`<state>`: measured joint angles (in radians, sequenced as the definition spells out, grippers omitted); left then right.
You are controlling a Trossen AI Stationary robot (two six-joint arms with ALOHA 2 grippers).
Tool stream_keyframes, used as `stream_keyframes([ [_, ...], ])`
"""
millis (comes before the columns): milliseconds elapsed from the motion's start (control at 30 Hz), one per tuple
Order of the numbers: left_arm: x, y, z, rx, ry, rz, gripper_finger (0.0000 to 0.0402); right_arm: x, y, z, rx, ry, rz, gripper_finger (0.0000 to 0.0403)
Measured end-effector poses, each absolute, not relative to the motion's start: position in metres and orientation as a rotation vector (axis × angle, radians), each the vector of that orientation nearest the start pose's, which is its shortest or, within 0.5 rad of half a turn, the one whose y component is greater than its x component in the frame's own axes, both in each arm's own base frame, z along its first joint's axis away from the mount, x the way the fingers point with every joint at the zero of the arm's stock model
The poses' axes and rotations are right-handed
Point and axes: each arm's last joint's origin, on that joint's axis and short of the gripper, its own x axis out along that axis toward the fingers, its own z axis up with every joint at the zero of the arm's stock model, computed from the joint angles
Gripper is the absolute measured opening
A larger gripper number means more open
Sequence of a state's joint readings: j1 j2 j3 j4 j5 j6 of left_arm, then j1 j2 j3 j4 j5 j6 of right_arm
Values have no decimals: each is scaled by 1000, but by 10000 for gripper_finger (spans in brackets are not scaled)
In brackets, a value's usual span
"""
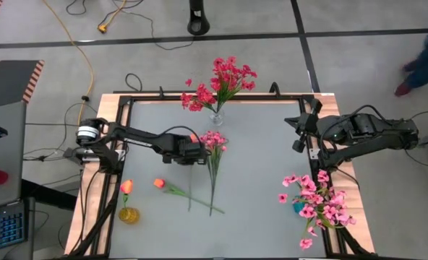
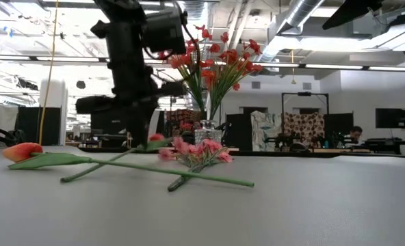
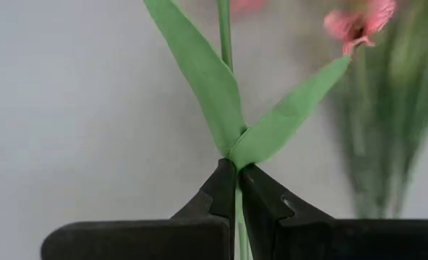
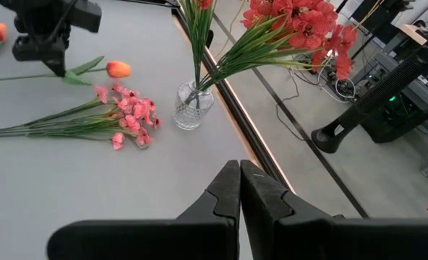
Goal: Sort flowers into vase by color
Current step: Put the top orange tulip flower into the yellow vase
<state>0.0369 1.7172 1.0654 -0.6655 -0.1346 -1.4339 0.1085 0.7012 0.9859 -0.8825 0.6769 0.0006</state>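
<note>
My left gripper [image 1: 194, 148] hangs over the table's middle, shut on an orange tulip [image 4: 118, 69], beside the head of a pink spray [image 1: 214, 155] that lies flat. A second orange tulip [image 1: 158, 183] lies on the table, its stem crossing the spray's stems. A third tulip [image 1: 126, 187] stands in a yellow vase [image 1: 129, 214]. Red flowers [image 1: 225, 78] stand in a clear glass vase [image 1: 217, 118] at the far edge. Pink flowers [image 1: 317, 198] fill a teal vase [image 1: 298, 207] near right. My right gripper [image 1: 298, 133] waits shut at the table's far right edge. My left gripper [image 3: 236, 170] pinches the tulip's thin green stem [image 3: 237, 209] between its two fingers, just below where two leaves [image 3: 232, 141] branch off. The fingers come from above, pointing down, across the stem. The bud end [image 2: 156, 137] is off the table; the long stem [image 2: 96, 167] slants toward the near edge.
A black frame rail [image 1: 120, 115] borders the table. The right arm [image 1: 366, 133] lies folded beyond the right edge. Cables and a stand base [image 1: 198, 25] sit on the floor behind. A person [image 1: 424, 65] stands far right. Bare grey table lies between the pink spray and the teal vase.
</note>
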Motion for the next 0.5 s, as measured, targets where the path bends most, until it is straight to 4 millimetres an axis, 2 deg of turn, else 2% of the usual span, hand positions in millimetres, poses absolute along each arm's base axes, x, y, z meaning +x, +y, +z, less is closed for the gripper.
stream_keyframes([
  [200,311,19,201,-1042,821,1013,0,113,-6,349,-232,560,-551,38],
  [500,291,22,246,-913,641,973,0,113,-6,349,-232,560,-551,38],
])
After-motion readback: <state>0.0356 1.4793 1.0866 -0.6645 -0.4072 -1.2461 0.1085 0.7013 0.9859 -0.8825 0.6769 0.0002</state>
